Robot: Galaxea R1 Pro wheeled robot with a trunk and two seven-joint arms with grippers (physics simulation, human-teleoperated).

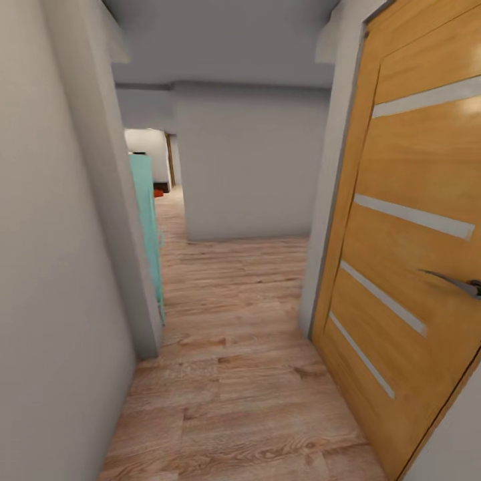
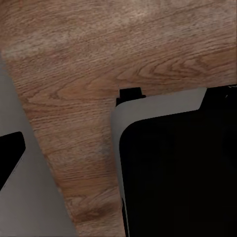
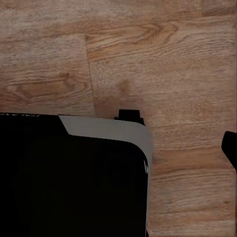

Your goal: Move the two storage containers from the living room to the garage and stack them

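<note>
I am in a narrow corridor with a light wood-plank floor (image 1: 234, 374). Far down the passage on the left, a small orange-red shape (image 1: 158, 192) lies on the floor of a distant room. It is too small to tell whether it is one of the storage containers. The garage is out of view. Both wrist views look down at the plank floor (image 2: 84, 64) (image 3: 163, 59) and at my own black base with its grey rim (image 2: 163, 106) (image 3: 106, 126).
A closed wooden door (image 1: 407, 254) with pale stripes and a dark handle (image 1: 461, 284) stands close on the right. A grey wall corner (image 1: 127, 267) and a teal piece of furniture (image 1: 148, 220) narrow the left side. A grey wall (image 1: 247, 167) closes the corridor ahead, and the passage continues to its left.
</note>
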